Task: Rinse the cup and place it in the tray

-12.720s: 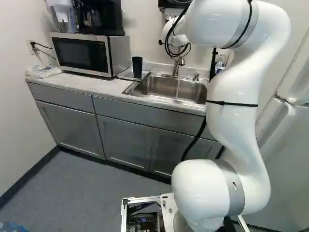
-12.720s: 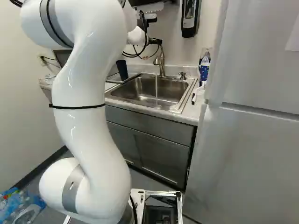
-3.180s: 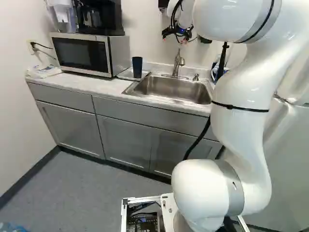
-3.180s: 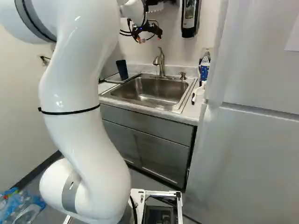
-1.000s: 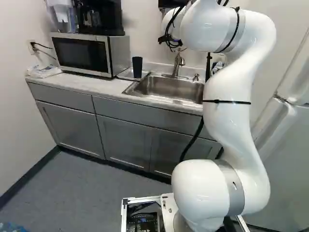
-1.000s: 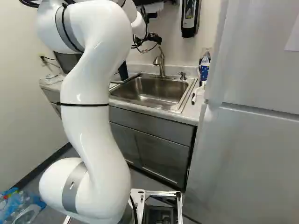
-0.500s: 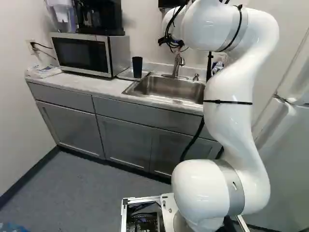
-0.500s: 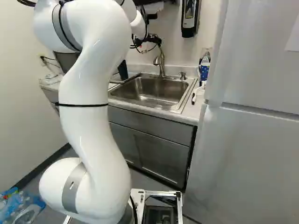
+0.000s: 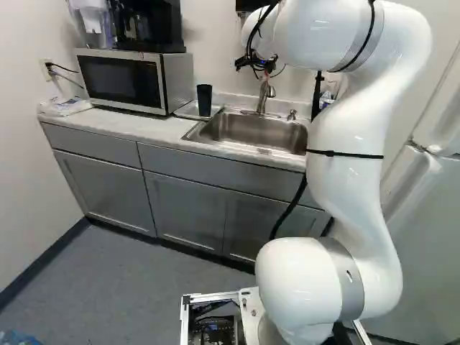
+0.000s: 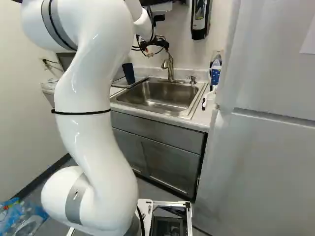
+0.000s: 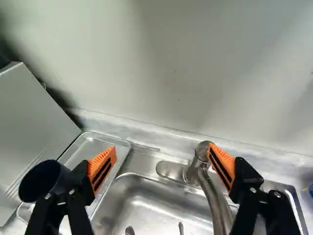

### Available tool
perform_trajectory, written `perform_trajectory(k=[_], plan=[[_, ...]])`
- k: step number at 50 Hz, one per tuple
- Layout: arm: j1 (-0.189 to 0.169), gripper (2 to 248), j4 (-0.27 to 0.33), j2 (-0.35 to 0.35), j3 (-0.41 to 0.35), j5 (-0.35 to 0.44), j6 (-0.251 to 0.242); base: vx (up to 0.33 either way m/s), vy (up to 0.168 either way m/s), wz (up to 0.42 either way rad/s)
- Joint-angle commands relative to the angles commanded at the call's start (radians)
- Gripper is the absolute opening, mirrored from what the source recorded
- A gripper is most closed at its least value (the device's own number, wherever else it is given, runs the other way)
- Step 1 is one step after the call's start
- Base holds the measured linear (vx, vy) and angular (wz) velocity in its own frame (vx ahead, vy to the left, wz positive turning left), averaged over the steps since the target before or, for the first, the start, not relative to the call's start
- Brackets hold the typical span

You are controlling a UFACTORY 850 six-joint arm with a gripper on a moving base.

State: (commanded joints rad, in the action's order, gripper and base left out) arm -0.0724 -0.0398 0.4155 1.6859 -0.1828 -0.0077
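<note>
Before you, a steel faucet (image 10: 171, 69) rises behind the sink (image 10: 162, 96) and crowds your gripper (image 10: 150, 53), its head showing between the fingers in the wrist view, near one orange pad (image 11: 221, 165); whether they touch, you cannot tell. The microwave (image 9: 122, 80), with a coffee maker (image 9: 151, 27) on top, walls off one side of the tray (image 9: 185, 111), and the wall (image 11: 195, 63) closes the back. A soap pump (image 10: 192, 79) stands beside the faucet, and a bottle (image 10: 215, 73) near the refrigerator (image 10: 266, 147) beyond the sink. The dark cup (image 9: 204, 100) stands upright in the tray, between microwave and sink, mouth up, its long axis vertical. Your claw is spread wide, gripping nothing, with the cup outside its fingers, just beside one of them in the wrist view
</note>
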Motion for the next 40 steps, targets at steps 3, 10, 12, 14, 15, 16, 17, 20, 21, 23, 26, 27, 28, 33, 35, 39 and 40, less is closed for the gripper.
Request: perform_trajectory(k=[3,10,12,14,15,16,17,20,21,23,26,27,28,33,35,39,40], plan=[[0.000,247,0.000,-0.008,-0.009,-0.007,0.000,0.000,0.000,0.000],[-0.001,247,0.000,-0.025,-0.030,-0.015,0.000,0.000,0.000,0.000],[-0.001,247,0.000,-0.029,-0.035,-0.015,0.000,0.000,0.000,0.000],[-0.001,247,0.000,-0.033,-0.040,-0.015,0.000,0.000,0.000,0.000],[-0.001,247,0.000,-0.035,-0.042,-0.015,0.000,0.000,0.000,0.000],[-0.001,247,0.000,-0.036,-0.044,-0.015,0.000,0.000,0.000,0.000],[-0.001,247,0.000,-0.038,-0.045,-0.015,0.000,0.000,0.000,0.000],[-0.001,247,0.000,-0.040,-0.047,-0.015,0.000,0.000,0.000,0.000],[-0.001,247,0.000,-0.041,-0.047,-0.015,0.000,0.000,0.000,0.000],[-0.001,247,0.000,-0.043,-0.047,-0.015,0.000,0.000,0.000,0.000],[-0.001,247,0.000,-0.046,-0.046,-0.015,0.000,0.000,0.000,0.000],[-0.001,247,0.000,-0.047,-0.045,-0.015,0.000,0.000,0.000,0.000],[-0.001,247,0.000,-0.049,-0.044,-0.015,0.000,0.000,0.000,0.000],[-0.002,247,0.000,-0.055,-0.041,-0.015,0.000,0.000,0.000,0.000],[-0.002,247,0.000,-0.058,-0.041,-0.015,0.000,0.000,0.000,0.000],[-0.002,247,0.000,-0.066,-0.042,-0.015,0.000,0.000,0.000,0.000],[-0.002,247,0.000,-0.069,-0.043,-0.016,0.000,0.000,0.000,0.000]])
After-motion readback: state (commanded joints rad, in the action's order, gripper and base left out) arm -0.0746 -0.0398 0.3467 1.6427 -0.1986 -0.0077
